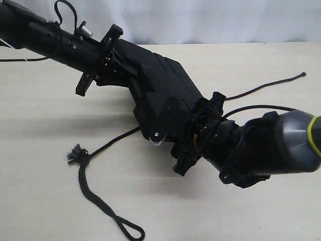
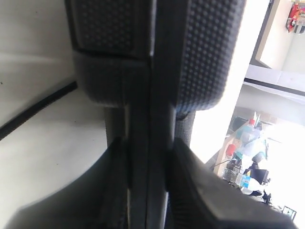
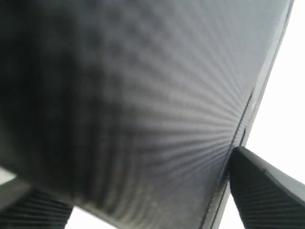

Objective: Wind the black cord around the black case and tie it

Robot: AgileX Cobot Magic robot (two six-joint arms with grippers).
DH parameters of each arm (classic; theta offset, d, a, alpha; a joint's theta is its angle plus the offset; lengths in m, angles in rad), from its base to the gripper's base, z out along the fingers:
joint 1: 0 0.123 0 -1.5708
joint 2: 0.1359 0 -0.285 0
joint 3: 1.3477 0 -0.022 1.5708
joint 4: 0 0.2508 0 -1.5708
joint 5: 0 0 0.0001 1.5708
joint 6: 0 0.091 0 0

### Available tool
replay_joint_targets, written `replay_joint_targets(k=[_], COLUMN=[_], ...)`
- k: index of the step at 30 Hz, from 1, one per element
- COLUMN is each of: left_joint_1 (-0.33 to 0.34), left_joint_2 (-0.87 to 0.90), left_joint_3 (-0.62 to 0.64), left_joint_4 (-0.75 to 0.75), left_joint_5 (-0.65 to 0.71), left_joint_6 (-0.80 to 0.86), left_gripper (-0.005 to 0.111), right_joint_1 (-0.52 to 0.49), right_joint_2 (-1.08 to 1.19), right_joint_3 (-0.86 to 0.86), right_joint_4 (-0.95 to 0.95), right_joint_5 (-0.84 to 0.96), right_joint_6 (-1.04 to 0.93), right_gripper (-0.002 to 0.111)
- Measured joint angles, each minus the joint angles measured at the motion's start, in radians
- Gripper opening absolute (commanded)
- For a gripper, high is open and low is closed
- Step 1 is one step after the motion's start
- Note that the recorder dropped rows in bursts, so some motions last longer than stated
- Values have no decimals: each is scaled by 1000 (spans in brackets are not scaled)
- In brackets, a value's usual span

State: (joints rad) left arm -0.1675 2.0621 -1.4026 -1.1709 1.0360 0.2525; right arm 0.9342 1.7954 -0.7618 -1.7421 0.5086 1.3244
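The black case (image 1: pixel 163 95) is held off the table at a slant between both arms. My left gripper (image 1: pixel 118 55) is shut on its far left end; in the left wrist view the case's edge (image 2: pixel 143 71) is pinched in that gripper (image 2: pixel 147 143). My right gripper (image 1: pixel 193 128) is shut on the near right end, where the case's textured face (image 3: pixel 143 95) fills the right wrist view between the fingers (image 3: pixel 267 191). The black cord (image 1: pixel 108 145) lies on the table under the case, with the tufted knot (image 1: pixel 76 154), the looped end (image 1: pixel 134 233) and the knobbed tip (image 1: pixel 302 75). A stretch of cord (image 2: pixel 33 107) also shows in the left wrist view.
The beige table (image 1: pixel 45 201) runs to a white backdrop (image 1: pixel 200 20) at the back. A black robot cable (image 1: pixel 261 107) arcs over the right arm. A shelf with bottles (image 2: pixel 248 157) shows past the table in the left wrist view.
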Motion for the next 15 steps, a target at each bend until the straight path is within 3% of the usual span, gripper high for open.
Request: replay_joint_targets(k=[4, 15], left_joint_1=[0, 0], left_joint_2=[0, 0], left_joint_3=[0, 0], left_joint_4=[-6, -75], left_joint_5=[0, 10], left_joint_6=[33, 388], left_gripper=[0, 0], right_joint_1=[0, 0], right_joint_2=[0, -34], right_joint_3=[0, 2], right_joint_4=[0, 20], right_joint_5=[0, -18], right_joint_6=[2, 50], right_gripper=[4, 4])
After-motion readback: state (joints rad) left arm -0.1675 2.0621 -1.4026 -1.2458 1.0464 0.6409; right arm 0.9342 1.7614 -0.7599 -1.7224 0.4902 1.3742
